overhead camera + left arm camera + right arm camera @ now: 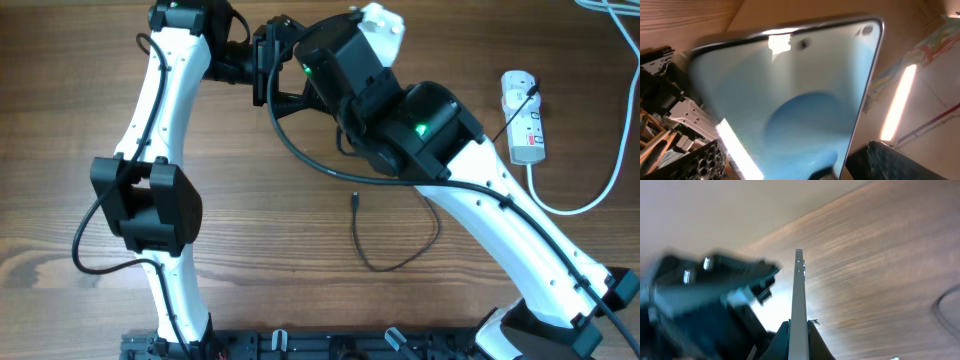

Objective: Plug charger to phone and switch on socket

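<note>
On the brown wooden table [300, 300], slack black charger [357, 225] and white socket [524, 130].

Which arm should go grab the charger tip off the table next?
Probably the right, once the left takes the phone. The right gripper has its jaws clamped on the phone, while the left gripper flanks it, still open. The charger tip lies free on the table.

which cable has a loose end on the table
The thin black charger cable; its connector tip lies free, the thick white cord runs from the socket.
</note>
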`<state>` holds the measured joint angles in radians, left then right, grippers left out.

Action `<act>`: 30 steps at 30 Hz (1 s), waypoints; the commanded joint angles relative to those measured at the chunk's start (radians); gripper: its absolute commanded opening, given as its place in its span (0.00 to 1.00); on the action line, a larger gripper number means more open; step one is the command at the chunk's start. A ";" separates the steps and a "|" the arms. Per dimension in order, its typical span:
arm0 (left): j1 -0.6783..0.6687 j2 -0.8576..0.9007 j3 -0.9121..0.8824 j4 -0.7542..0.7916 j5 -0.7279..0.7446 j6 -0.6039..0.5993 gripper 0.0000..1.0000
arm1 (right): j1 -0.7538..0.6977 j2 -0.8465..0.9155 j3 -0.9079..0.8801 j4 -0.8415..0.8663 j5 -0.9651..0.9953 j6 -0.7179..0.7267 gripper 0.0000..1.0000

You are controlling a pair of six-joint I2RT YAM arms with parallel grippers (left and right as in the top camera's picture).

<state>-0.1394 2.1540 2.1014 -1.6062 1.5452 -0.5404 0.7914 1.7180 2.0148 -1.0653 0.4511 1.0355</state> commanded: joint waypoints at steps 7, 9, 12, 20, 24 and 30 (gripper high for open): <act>-0.005 -0.035 0.019 0.005 0.029 0.004 0.69 | 0.002 -0.008 0.020 -0.037 0.064 0.772 0.04; -0.005 -0.035 0.019 0.005 0.029 0.003 0.57 | 0.002 -0.008 0.019 -0.042 0.056 0.809 0.04; -0.005 -0.035 0.019 0.005 0.029 -0.004 0.49 | 0.002 -0.008 0.019 -0.054 0.035 0.908 0.04; -0.005 -0.035 0.019 0.005 0.030 -0.023 0.42 | 0.002 -0.007 0.019 -0.049 -0.031 1.036 0.04; -0.005 -0.035 0.019 0.005 0.029 -0.023 0.41 | 0.002 -0.007 0.019 -0.047 -0.034 1.036 0.04; -0.005 -0.035 0.019 0.005 0.029 -0.023 0.35 | 0.002 -0.007 0.019 -0.063 -0.033 1.036 0.04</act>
<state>-0.1394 2.1521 2.1033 -1.6005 1.5547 -0.5629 0.7914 1.7180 2.0148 -1.1221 0.4149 2.0468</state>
